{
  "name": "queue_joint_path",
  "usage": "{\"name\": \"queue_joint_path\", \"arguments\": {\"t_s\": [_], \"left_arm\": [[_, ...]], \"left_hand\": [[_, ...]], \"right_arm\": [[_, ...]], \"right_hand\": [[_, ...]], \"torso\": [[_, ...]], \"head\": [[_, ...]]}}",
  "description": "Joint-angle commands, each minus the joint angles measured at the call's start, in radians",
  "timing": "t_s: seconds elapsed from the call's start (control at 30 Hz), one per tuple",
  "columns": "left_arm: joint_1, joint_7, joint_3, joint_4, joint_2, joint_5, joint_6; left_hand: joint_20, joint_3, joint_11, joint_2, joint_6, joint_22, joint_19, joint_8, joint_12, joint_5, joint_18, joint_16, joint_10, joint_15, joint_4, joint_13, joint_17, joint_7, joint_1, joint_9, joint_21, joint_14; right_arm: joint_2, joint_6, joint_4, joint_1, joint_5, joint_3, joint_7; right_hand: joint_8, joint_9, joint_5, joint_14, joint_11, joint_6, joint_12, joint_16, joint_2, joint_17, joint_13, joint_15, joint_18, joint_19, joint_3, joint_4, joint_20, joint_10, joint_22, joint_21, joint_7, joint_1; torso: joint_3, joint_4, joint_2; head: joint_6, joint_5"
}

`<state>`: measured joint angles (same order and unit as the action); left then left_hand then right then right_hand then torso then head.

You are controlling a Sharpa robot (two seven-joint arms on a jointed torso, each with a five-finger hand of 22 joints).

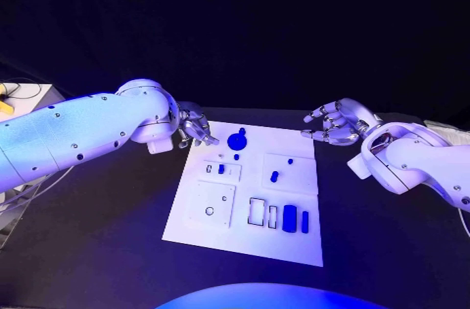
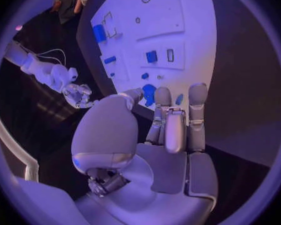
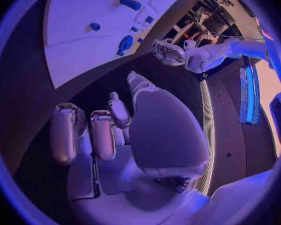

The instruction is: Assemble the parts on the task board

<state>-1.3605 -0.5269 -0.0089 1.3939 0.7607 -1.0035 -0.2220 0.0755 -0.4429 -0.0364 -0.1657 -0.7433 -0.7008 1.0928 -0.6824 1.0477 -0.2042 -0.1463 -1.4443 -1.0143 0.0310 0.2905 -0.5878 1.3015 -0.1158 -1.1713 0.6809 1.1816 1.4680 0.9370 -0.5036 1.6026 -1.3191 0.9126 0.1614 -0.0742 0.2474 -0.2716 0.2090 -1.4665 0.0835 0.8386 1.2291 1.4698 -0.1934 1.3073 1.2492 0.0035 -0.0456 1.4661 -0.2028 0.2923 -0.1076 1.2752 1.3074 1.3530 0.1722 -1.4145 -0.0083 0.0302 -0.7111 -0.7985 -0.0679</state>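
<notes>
1. The left arm reaches in over the table's left side, and its left hand hangs at the far left corner of the task board, fingers apart and holding nothing.
2. The right arm comes in over the table's right side; its right hand hovers beyond the board's far right corner, fingers loosely curved and spread, gripping nothing.

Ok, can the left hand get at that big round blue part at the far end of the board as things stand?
Probably yes. The left hand hangs at the board's far left corner, beside the round blue part, holding nothing. Nothing lies between them, and the right hand is off the board's other side.
</notes>
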Motion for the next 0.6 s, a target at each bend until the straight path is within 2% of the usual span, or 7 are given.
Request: {"name": "queue_joint_path", "arguments": {"t_s": [0.03, 0.3, 0.4, 0.6], "left_arm": [[-0.015, 0.018, 0.002, -0.040, -0.013, 0.094, -0.008], [-0.040, 0.026, 0.004, -0.156, -0.073, 0.052, -0.005], [-0.043, 0.028, 0.004, -0.205, -0.101, 0.028, -0.016], [-0.046, 0.029, 0.000, -0.281, -0.147, 0.008, -0.050]], "left_hand": [[0.004, -0.009, -0.010, -0.005, 0.018, 0.015, -0.009, 0.021, -0.002, -0.003, -0.019, 0.004, 0.007, -0.012, 0.001, 0.005, -0.008, -0.009, -0.002, -0.021, -0.010, -0.001], [0.011, 0.008, -0.016, -0.020, 0.013, -0.004, 0.009, 0.031, 0.009, 0.001, -0.016, -0.004, 0.000, -0.018, 0.003, 0.008, 0.005, -0.014, 0.036, -0.044, -0.002, 0.006], [0.012, 0.017, -0.016, -0.027, 0.011, -0.004, 0.010, 0.031, 0.011, 0.002, -0.016, -0.005, 0.001, -0.018, 0.003, 0.009, 0.005, -0.014, 0.045, -0.048, -0.002, 0.007], [0.012, 0.024, -0.016, -0.031, 0.008, -0.013, 0.015, 0.030, 0.012, 0.002, -0.014, -0.009, 0.000, -0.018, 0.002, 0.009, 0.013, -0.013, 0.049, -0.051, 0.002, 0.009]], "right_arm": [[-0.001, 0.008, -0.002, 0.001, 0.003, 0.000, 0.012], [-0.003, 0.008, -0.002, 0.001, 0.003, 0.000, 0.012], [-0.003, 0.008, -0.001, 0.000, 0.003, 0.000, 0.012], [-0.003, 0.008, 0.001, 0.000, 0.003, 0.000, 0.013]], "right_hand": [[0.002, 0.001, 0.003, -0.053, 0.003, -0.005, -0.003, -0.006, -0.001, 0.102, -0.002, 0.006, -0.006, -0.002, 0.007, 0.000, -0.006, -0.007, 0.135, -0.004, 0.000, 0.010], [0.002, 0.001, 0.003, -0.053, 0.003, -0.006, -0.002, -0.005, -0.001, 0.103, -0.001, 0.007, -0.006, -0.002, 0.008, -0.001, -0.006, -0.006, 0.135, -0.004, 0.000, 0.011], [0.002, 0.001, 0.003, -0.053, 0.003, -0.006, -0.002, -0.005, -0.001, 0.103, -0.001, 0.007, -0.006, -0.002, 0.008, -0.001, -0.006, -0.006, 0.135, -0.004, 0.000, 0.011], [0.002, 0.001, 0.003, -0.053, 0.003, -0.006, -0.002, -0.005, -0.001, 0.103, -0.001, 0.007, -0.006, -0.002, 0.008, -0.001, -0.006, -0.006, 0.135, -0.004, 0.000, 0.011]], "torso": [[-0.0015, 0.0011, -0.002], [-0.0025, -0.0012, -0.005], [-0.0020, -0.0007, -0.005], [-0.0048, -0.0011, -0.008]], "head": [[0.015, -0.002], [0.037, -0.015], [0.041, -0.019], [0.039, -0.021]]}}
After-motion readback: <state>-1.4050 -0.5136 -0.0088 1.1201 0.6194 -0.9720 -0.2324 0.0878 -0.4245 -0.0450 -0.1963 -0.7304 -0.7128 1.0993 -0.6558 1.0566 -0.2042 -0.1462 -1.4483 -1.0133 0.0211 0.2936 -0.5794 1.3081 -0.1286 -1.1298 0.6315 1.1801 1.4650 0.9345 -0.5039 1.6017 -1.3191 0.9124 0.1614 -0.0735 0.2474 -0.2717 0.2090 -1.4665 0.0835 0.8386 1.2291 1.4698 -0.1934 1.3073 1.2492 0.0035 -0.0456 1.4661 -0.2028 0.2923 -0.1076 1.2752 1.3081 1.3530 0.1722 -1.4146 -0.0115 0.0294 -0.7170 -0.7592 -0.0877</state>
